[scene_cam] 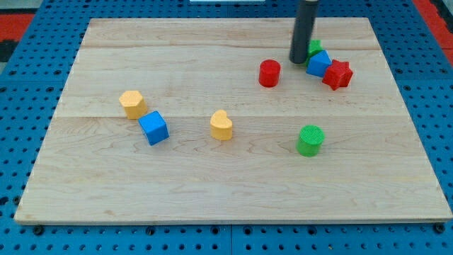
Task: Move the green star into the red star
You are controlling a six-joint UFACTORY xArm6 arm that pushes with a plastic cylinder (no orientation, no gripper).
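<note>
Wooden counter [233,170] on blue pegboard [28,92], blocks scattered across. No pincer fitted, only a dark rod [306,25] with my tip [298,61] down at the view's upper right. Green star [314,47] mostly hidden behind the rod, touching the tip's right side, shape hard to confirm. Blue block [319,64] wedged between it and the red star [337,74]. Red cylinder [269,73] just left of the tip. Green cylinder [310,139] lower right. Blue cube [153,127], yellow block [132,103], yellow heart [221,125] on the left half.

Red star right of blue block, touching it.
</note>
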